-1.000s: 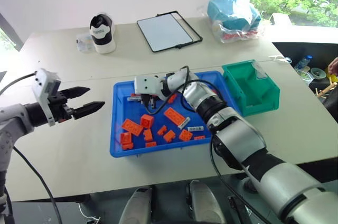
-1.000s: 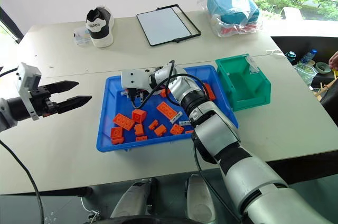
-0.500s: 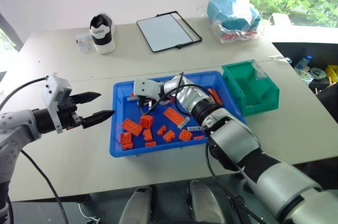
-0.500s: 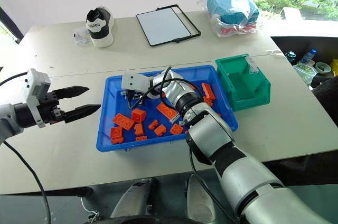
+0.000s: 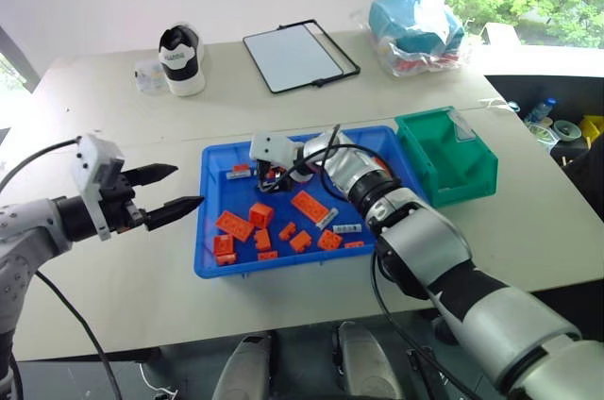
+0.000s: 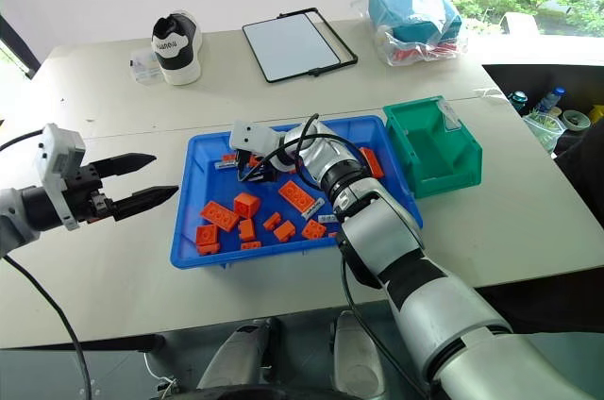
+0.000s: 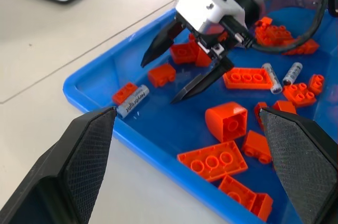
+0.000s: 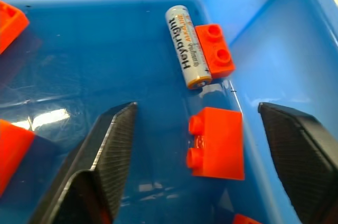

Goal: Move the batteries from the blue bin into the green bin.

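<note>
The pale counter (image 5: 113, 296) carries everything here. On it sits the blue bin (image 5: 209, 230), a broad shallow tray littered with orange bricks (image 5: 236, 225), and just beside its far right corner stands the smaller green bin (image 5: 469, 183), nothing showing inside it from this angle.

The right arm reaches across the tray to its far left part, where the right pincer (image 7: 187, 71) hangs low over the tray floor with its two black fingers spread well apart and nothing between them. The left pincer (image 5: 179, 188) hovers above the bare counter just outside the tray's left wall, its fingers likewise apart and empty, pointed toward the tray.

The batteries all lie in the blue bin. One battery (image 8: 187, 46) rests near the far left corner, touching a small orange brick (image 8: 215, 50) and lying just ahead of the right pincer's open fingers. Two more batteries (image 7: 281, 75) lie side by side among the bricks toward the middle of the tray.
</note>
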